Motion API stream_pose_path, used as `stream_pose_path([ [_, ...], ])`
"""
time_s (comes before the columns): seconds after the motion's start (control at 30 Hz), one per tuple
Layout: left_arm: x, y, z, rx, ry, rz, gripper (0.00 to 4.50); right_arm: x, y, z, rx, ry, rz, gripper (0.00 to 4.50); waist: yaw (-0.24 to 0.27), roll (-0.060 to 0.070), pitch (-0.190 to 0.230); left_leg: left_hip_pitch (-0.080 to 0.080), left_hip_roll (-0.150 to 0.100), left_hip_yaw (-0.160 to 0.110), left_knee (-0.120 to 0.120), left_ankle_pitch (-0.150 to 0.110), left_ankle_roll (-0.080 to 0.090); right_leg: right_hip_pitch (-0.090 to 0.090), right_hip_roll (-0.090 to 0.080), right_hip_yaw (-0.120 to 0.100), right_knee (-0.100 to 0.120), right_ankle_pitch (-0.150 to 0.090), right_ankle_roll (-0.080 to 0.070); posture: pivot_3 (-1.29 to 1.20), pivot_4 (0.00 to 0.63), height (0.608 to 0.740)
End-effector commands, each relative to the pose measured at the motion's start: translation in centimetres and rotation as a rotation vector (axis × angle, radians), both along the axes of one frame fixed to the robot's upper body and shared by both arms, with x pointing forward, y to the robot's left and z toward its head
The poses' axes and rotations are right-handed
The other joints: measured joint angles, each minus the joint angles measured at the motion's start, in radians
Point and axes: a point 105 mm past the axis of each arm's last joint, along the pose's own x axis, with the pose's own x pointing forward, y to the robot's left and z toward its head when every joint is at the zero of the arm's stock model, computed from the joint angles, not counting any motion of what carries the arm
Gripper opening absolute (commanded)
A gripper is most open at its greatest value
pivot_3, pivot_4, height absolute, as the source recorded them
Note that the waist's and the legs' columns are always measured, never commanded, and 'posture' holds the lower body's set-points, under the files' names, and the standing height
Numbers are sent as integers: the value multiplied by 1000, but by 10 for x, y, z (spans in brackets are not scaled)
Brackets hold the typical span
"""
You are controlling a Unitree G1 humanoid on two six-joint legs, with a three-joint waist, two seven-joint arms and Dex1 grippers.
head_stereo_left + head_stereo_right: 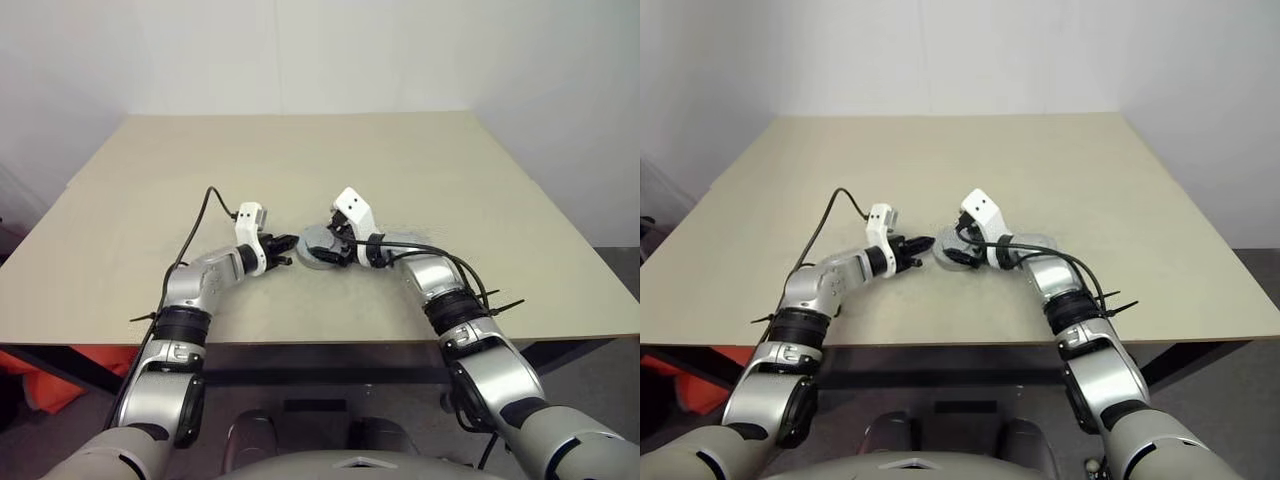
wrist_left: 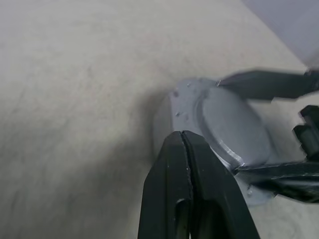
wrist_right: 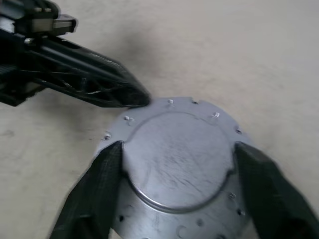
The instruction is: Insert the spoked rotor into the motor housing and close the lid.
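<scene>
The motor housing (image 3: 172, 105) is a round grey metal puck lying flat on the table, also seen in the head views (image 1: 312, 258). The lid (image 3: 177, 164) sits on top of it as a smooth grey raised disc (image 2: 232, 124). My right gripper (image 3: 178, 145) is open, with one black finger (image 3: 99, 184) on each side of the lid, close against its rim. My left gripper (image 2: 182, 135) is shut with nothing in it, and its tip (image 3: 142, 99) rests at the housing's edge on the side away from the right hand. The spoked rotor is hidden.
The beige table (image 1: 300, 160) stretches bare behind the two hands. Its front edge (image 1: 320, 340) runs just below my forearms. A white wall stands behind the table, and an orange object (image 1: 40, 375) lies on the floor at the lower left.
</scene>
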Motion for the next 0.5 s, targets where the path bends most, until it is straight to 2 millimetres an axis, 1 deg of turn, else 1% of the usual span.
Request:
stream_pose_path([
  [0.03,-4,-2,1,-9,11,-16,0,3,-11,-12,-63,21,-44,4484,-1,0,0,0,0,0,0,0,0,0,0,0,0,0,0,0,0,740],
  [0.1,-6,-4,-1,-9,26,-25,0,3,-11,-10,-65,8,-42,4484,-1,0,0,0,0,0,0,0,0,0,0,0,0,0,0,0,0,740],
  [0.3,-10,-12,1,-34,41,-65,0,2,-11,11,33,-16,-35,4484,0,0,0,-1,0,0,-1,0,0,-1,0,0,-1,0,0,0,0,740],
  [0.5,-14,-21,1,-40,51,-109,0,-4,-17,30,117,-24,-50,4484,7,0,0,-8,-1,0,-1,-2,3,-5,0,0,-2,0,-1,0,0,740],
])
